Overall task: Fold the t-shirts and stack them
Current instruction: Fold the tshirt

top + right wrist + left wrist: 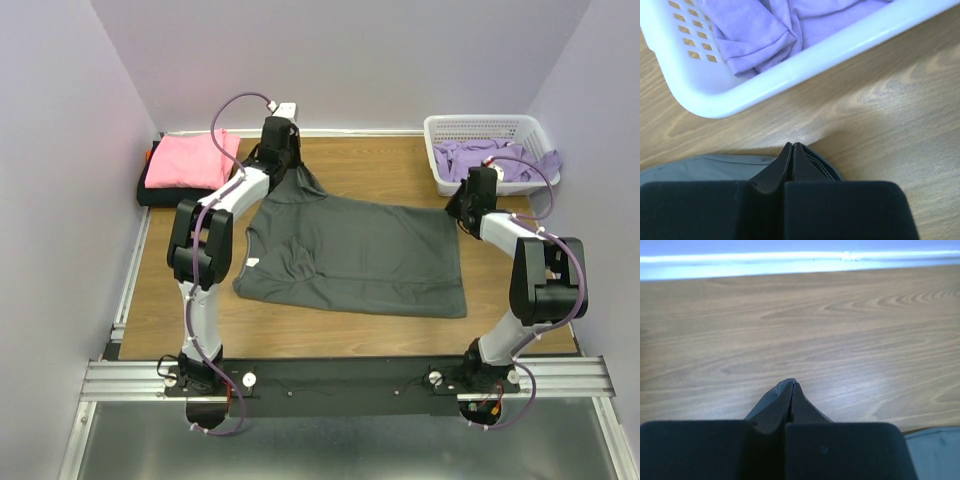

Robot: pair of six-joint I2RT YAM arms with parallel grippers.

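- My left end effector [288, 168] is at the far side of the bench [400, 160], closed narrow on a far corner of the grey shirt [350, 255]. The cloth rises from the bench in a peak up to my fingertips.
- In my left wrist view the left end effector [793, 385] shows its two tips pressed together with a fold of dark cloth between them. Bare bench [815, 325] lies beyond, and more of the grey shirt [935, 450] shows at the lower right.
- My right end effector [460, 210] is at the shirt's far right corner, just in front of the basket [490, 128].
- In my right wrist view the right end effector [792, 146] is also closed narrow, pinching a hemmed edge of the grey shirt [705, 167], which spreads away to the left.
- The grey shirt lies open and mostly flat in the middle of the bench, between my two arms, with a few wrinkles near its left side.
- The basket [790, 70] stands at the far right corner, apart from the grey shirt, with crumpled lavender shirts [760, 30] inside; one hangs over its right rim.
- A folded pink shirt [190, 158] sits at the far left corner on top of a folded black shirt [165, 192].
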